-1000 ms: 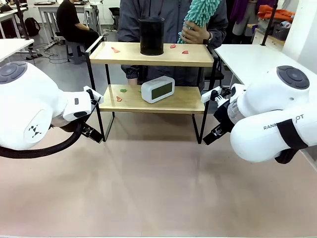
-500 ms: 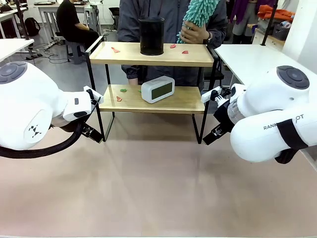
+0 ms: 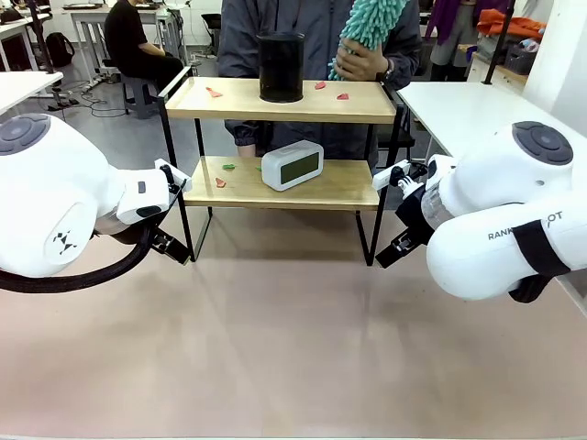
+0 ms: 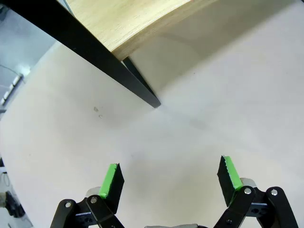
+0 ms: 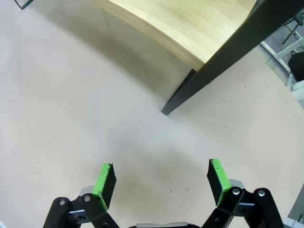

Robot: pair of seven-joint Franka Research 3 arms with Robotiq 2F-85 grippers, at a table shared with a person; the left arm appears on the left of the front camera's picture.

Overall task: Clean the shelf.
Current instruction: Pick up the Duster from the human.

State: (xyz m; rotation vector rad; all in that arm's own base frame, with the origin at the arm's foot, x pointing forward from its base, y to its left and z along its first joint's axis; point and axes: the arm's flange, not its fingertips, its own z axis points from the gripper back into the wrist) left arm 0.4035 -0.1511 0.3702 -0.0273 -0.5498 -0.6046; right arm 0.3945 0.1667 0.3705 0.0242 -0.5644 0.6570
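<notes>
Beige tabletop (image 3: 275,348) bears the shelf (image 3: 275,113) while left hand (image 4: 171,172) and right hand (image 5: 161,172) gape, seemingly empty.

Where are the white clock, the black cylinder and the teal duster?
white clock (image 3: 292,166): front view, on its front face.
black cylinder (image 3: 281,67): front view, on its side wall.
teal duster (image 3: 371,20): front view, on its fluffy head.

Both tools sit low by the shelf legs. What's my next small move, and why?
Probably lift the right tool toward the teal duster in the person's hand behind the shelf. It and the left tool stand open and empty, and red scraps lie on the top board.
</notes>
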